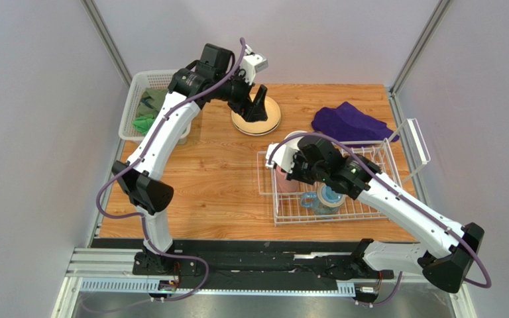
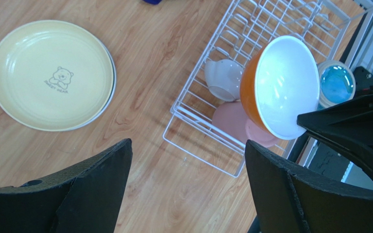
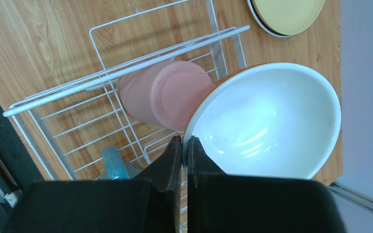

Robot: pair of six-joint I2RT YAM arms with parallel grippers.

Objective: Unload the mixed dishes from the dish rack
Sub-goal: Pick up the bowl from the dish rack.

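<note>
Two claws: the right gripper (image 3: 184, 145) pinches the rim of the orange bowl (image 3: 266, 121), which tilts over the rack (image 3: 125, 73) right of centre in the top view, with the pink cup (image 3: 164, 92) lying beside it. The left gripper (image 2: 187, 145) gapes wide, holding nothing, with the plates (image 2: 52, 75) at upper left of its view.

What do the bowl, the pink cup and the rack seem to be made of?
The bowl is probably glazed ceramic or glass: its white inside is glossy with bright light spots, and its outside is orange. The pink cup is likely plastic: it is matte and even in colour, with no sharp reflections. The rack is thin wire with a smooth white coating, probably coated metal.
</note>
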